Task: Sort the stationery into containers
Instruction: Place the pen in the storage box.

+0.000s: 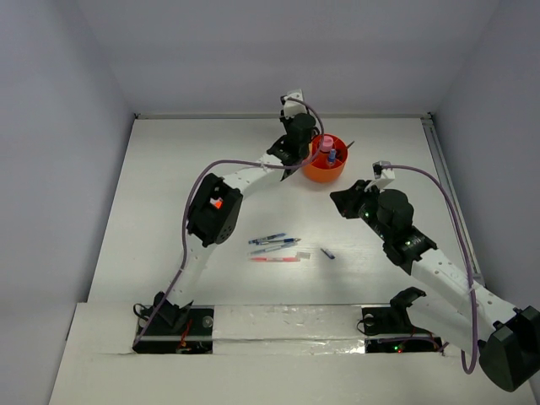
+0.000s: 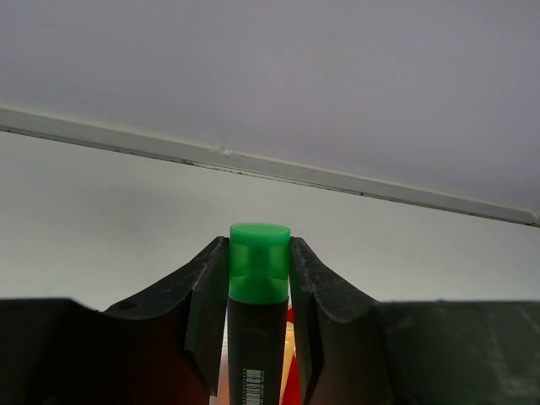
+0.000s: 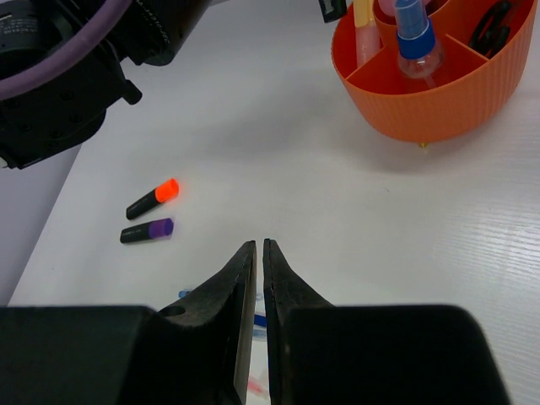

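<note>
Overhead view far; wrist views close; right shares tub (image 3: pixel 439 101).

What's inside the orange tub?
The orange tub holds a blue-capped bottle, a pink tube and black scissors, in separate compartments. Its far side is cropped in the wrist view; in the top view the left arm hides part of its left edge.

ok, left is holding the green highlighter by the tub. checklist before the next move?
1. Grip: ok. Left gripper is shut on the green highlighter, cap between the fingers.
2. Position over orange tub: cannot tell. The top view puts the gripper at its left rim; the compartment below is hidden.
3. Right gripper clear: ok. Shut, empty, apart from the tub.
4. Tub upright: ok. Blue-capped bottle stands inside.
5. Sorting finished: not ok. Orange highlighter, purple highlighter and pens lie outside it.
</note>
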You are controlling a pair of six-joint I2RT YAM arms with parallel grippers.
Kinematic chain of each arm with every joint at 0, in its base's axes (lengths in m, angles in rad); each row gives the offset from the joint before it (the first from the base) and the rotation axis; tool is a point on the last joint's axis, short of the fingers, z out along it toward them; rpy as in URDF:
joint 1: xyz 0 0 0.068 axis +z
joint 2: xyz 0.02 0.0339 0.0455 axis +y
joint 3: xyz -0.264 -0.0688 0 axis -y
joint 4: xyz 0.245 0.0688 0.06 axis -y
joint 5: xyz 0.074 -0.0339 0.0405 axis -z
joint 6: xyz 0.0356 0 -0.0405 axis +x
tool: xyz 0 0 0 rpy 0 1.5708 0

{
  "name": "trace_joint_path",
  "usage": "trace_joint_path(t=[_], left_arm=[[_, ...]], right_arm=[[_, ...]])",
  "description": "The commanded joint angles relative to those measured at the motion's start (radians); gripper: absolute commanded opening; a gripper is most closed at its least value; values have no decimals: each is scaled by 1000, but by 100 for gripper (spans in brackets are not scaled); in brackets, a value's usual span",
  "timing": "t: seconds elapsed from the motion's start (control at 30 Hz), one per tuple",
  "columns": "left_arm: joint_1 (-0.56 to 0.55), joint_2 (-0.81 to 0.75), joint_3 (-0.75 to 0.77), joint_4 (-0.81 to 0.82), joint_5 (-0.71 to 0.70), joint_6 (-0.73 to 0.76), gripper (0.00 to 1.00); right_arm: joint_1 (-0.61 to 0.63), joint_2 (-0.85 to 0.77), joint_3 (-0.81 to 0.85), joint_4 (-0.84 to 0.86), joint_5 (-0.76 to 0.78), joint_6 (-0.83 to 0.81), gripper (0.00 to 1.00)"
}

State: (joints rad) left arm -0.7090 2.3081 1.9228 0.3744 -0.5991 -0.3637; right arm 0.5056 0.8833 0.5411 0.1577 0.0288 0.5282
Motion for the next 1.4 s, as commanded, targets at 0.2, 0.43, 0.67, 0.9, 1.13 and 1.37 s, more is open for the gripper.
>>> trace_joint_path(t=[0.2, 0.43, 0.67, 0.9, 1.13, 1.37], left_arm=[[-52, 19, 22, 120, -80, 16, 0], [-61, 11, -10, 136, -108, 26, 0], [-61, 2, -27, 143, -113, 42, 1], [-61, 13, -28, 133, -82, 46, 15], [-61, -45, -84, 159, -79, 69, 35], [-61, -131, -133, 146, -65, 69, 36]], right_arm=[[10, -17, 3, 43, -3, 6, 14], [10, -17, 3, 43, -4, 7, 14], [10, -24, 3, 42, -7, 9, 14], [10, -27, 2, 40, 2, 7, 14], [10, -18, 2, 45, 0, 7, 14], [10, -12, 2, 45, 3, 7, 14]])
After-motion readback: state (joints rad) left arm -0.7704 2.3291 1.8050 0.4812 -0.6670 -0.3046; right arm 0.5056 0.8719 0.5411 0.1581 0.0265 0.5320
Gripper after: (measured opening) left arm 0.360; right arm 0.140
